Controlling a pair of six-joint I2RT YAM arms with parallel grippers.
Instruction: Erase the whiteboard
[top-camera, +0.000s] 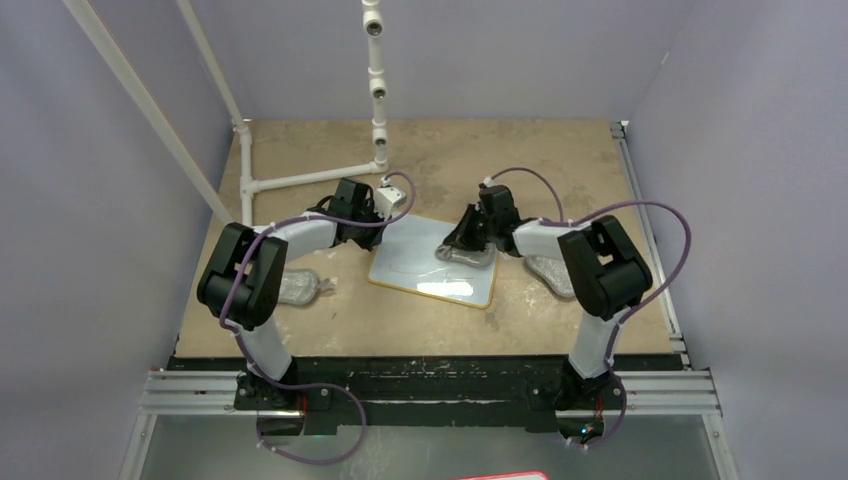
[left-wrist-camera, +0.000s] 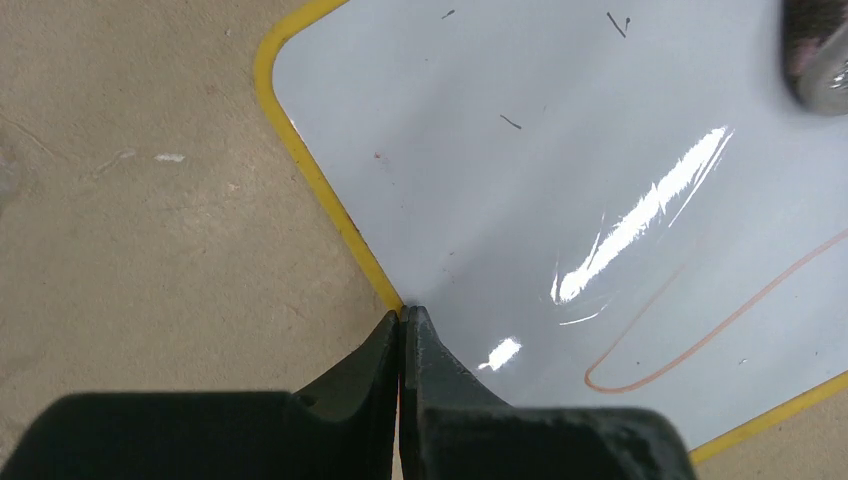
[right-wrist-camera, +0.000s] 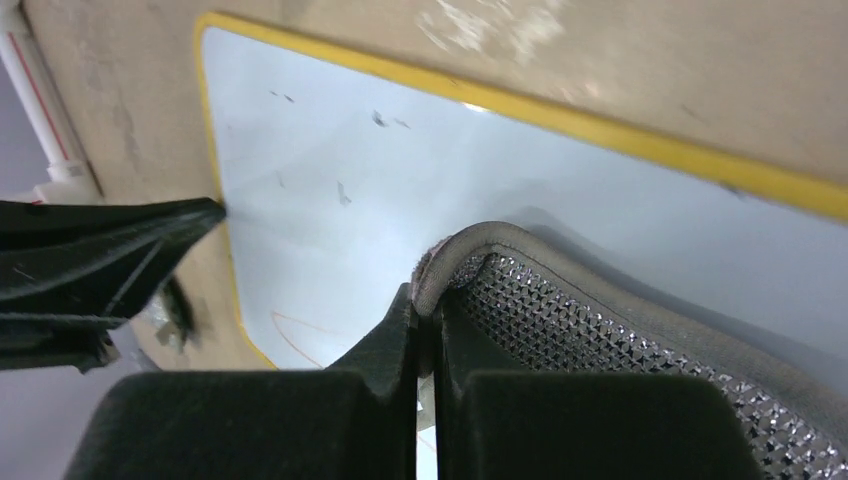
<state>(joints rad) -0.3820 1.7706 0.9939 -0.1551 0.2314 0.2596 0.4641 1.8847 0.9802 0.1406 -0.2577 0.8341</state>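
Note:
The whiteboard (top-camera: 425, 275) lies flat in the middle of the table, white with a yellow rim. A faint red loop (left-wrist-camera: 700, 340) remains on it, along with a few small dark flecks. My left gripper (left-wrist-camera: 402, 312) is shut, and its tips rest on the board's yellow left rim (left-wrist-camera: 320, 180). It also shows in the top view (top-camera: 384, 228). My right gripper (right-wrist-camera: 425, 298) is shut on the edge of a grey cloth pad (right-wrist-camera: 600, 330). It holds the pad down on the board's far right part (top-camera: 470, 255).
Two more grey pads lie on the table, one left of the board (top-camera: 300, 287) and one right of it (top-camera: 550, 272). A white pipe frame (top-camera: 300, 180) stands at the back left. Purple walls enclose the table.

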